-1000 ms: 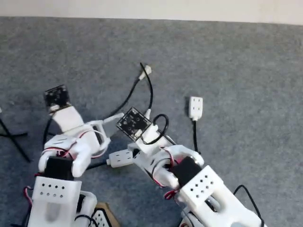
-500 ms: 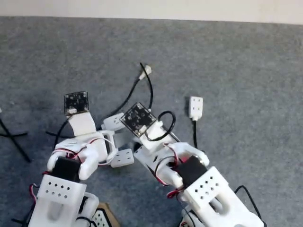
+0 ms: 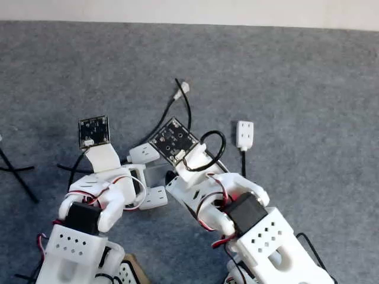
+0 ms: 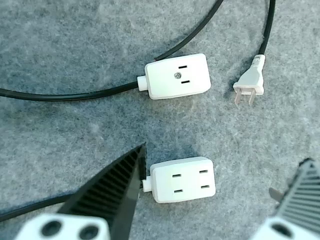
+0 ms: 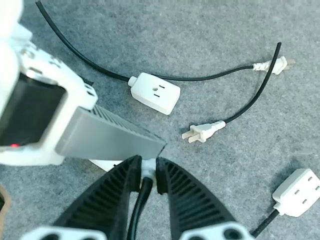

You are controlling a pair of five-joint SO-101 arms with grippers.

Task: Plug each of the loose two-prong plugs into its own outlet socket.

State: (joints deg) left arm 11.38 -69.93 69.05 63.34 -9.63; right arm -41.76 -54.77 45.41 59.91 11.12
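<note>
Desk (image 3: 308, 83): grey, carpet-like pile across the whole work area. Lying flat on it: white plastic single-socket outlet block (image 4: 176, 76), face up, black cord (image 4: 65, 94) running off one end; white plastic four-slot outlet block (image 4: 182, 179) near it, face up, not touching; white two-prong plug (image 4: 250, 82) just beside the single-socket block, prongs clear of both blocks. Second white two-prong plug (image 3: 181, 90) farther out, on a curved black lead. Third white outlet block (image 3: 244, 134) well apart on the right side, alone.
</note>
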